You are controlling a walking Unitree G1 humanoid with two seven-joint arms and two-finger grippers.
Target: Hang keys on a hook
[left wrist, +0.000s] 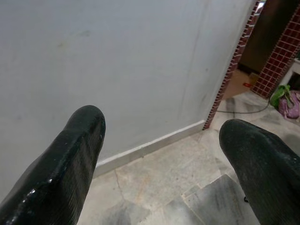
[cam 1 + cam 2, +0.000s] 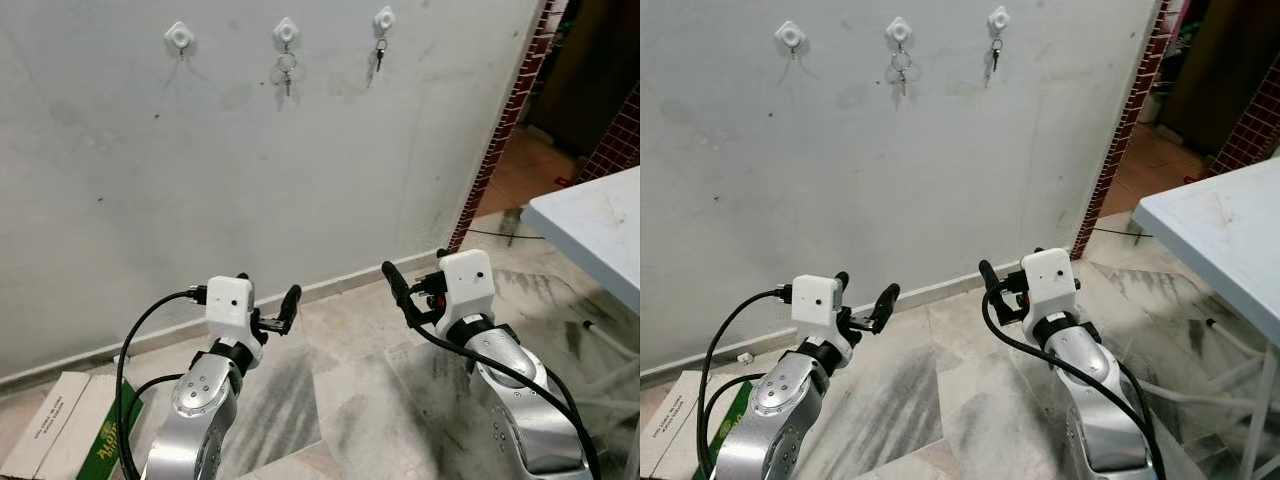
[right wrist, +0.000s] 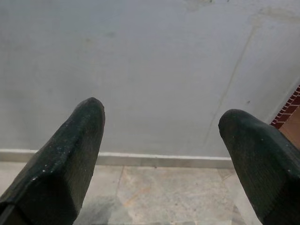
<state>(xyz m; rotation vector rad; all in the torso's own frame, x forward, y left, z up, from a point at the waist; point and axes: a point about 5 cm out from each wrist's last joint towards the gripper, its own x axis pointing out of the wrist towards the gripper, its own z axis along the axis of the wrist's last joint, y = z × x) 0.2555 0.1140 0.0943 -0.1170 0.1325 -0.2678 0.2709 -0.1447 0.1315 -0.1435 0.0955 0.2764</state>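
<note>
Your left gripper and right gripper both hang spread apart and empty at about table-top height, while keys already dangle from the middle hook, so the hanging looks done.

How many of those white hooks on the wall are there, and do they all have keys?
3, in a row high on the wall: the left hook is bare, the middle hook holds keys, and the right hook holds a key.
</note>
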